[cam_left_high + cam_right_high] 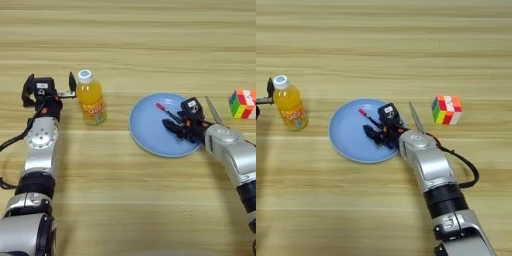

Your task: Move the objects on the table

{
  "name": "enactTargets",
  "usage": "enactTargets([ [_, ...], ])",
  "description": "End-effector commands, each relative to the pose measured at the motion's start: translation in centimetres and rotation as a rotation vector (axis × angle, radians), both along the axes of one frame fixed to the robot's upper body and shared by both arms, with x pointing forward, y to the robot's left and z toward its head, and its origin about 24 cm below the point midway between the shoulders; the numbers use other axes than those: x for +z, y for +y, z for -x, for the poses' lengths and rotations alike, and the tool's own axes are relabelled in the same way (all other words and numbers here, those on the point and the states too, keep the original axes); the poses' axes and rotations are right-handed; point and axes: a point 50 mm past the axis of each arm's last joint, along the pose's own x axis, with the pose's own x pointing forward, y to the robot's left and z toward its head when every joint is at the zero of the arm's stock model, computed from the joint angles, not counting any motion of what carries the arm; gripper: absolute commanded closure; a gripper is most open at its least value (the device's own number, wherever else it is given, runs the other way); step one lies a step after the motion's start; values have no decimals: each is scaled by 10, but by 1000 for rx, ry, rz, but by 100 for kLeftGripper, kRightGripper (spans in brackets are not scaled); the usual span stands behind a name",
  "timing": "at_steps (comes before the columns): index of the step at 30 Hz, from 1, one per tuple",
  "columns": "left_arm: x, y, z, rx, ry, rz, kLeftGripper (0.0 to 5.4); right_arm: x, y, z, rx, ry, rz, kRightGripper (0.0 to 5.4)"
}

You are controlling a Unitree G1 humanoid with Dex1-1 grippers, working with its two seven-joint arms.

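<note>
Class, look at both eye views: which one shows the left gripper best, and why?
The left eye view. There the whole left gripper shows, its fingers spread, just left of the orange-juice bottle on the table. The right eye view catches only one finger at its left edge, beside the bottle.

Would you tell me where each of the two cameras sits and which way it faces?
Left eye view: on the head, looking down on the table; shows the left gripper beside the bottle, and the right gripper over the plate.
Right eye view: same head, reaching further right; shows mainly the right arm.
Shared: bottle, plate, pen, cube.
</note>
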Motion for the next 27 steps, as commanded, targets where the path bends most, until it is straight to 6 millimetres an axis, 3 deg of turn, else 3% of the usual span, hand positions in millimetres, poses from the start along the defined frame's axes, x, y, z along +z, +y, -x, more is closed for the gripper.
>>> enactTargets([
  [1,-2,-3,0,-7,13,-1,0,-17,-3,8,7,86,26,275],
  [22,-1,-4,1,-9,10,1,0,-17,-3,9,15,85,22,492],
  [27,-1,-3,1,-8,10,3,0,-17,-2,9,17,87,20,495],
])
